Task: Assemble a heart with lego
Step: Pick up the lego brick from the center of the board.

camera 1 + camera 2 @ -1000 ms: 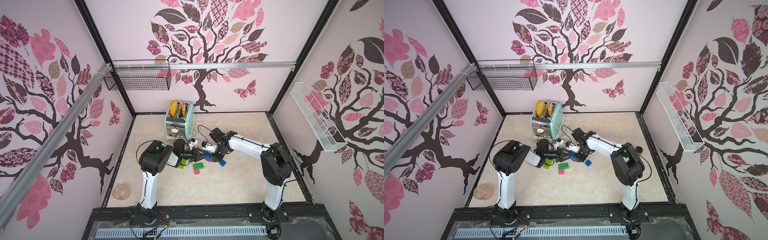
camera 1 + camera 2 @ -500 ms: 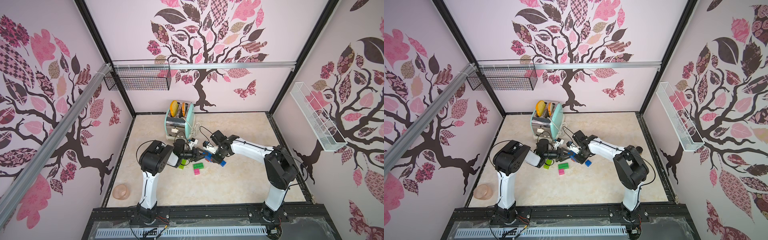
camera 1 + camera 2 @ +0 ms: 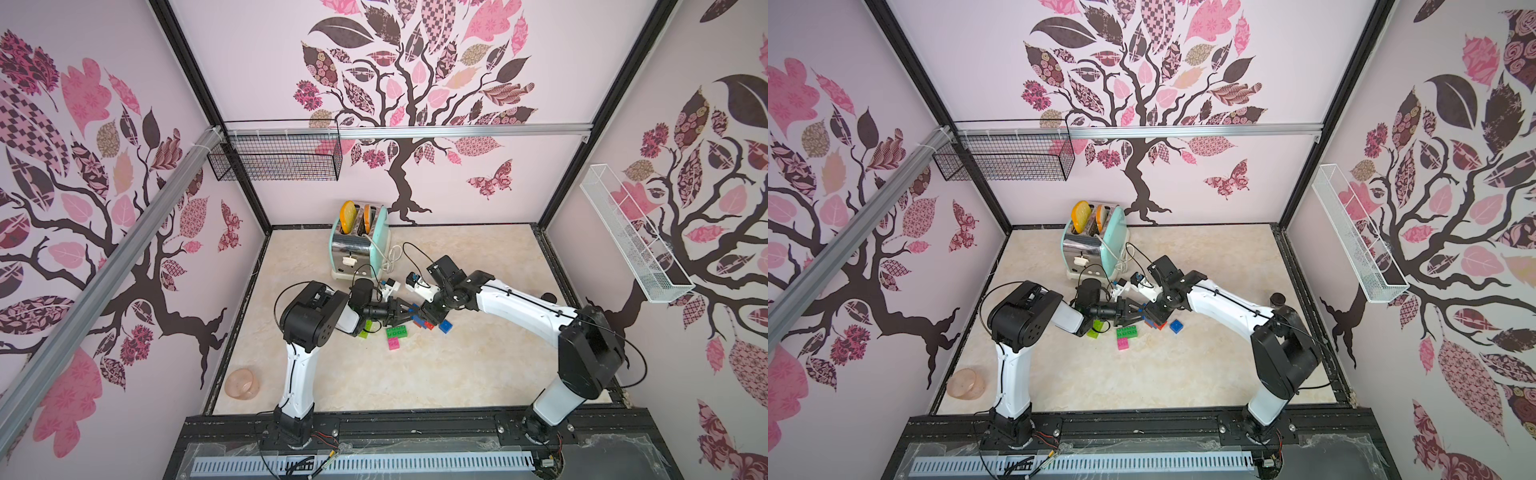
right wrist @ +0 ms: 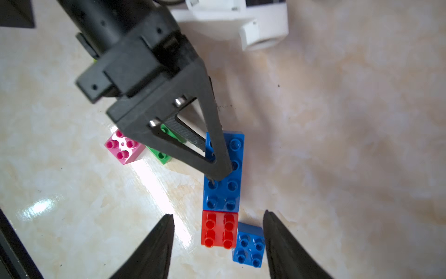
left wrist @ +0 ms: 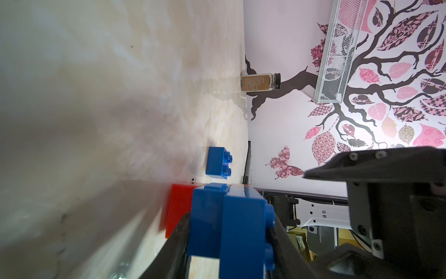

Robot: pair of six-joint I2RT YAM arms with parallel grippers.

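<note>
Lego brick [image 4: 223, 190], long blue one, pinched in left gripper [image 4: 214, 172]; studs up, long axis diagonal, back left to front right, just below centre in both top views. Right gripper [image 4: 218, 213] jaws parted, empty, tips flanking red brick [image 4: 218, 229] at blue's end and small blue [image 4: 248, 245] just beside. Green [image 3: 397, 331], pink [image 3: 393, 343] lower left.

Long blue brick [image 4: 224, 193], red brick [image 4: 218, 229], small blue brick [image 4: 248, 245], pink brick [image 4: 123, 148], green brick [image 4: 160, 155], lime brick [image 3: 365, 332]. Beige marbled table [image 3: 415, 374], pink tree-print walls [image 3: 257, 62].

right hand [image 4: 218, 214], narrower before, now spread above red brick [image 4: 218, 230]
</note>
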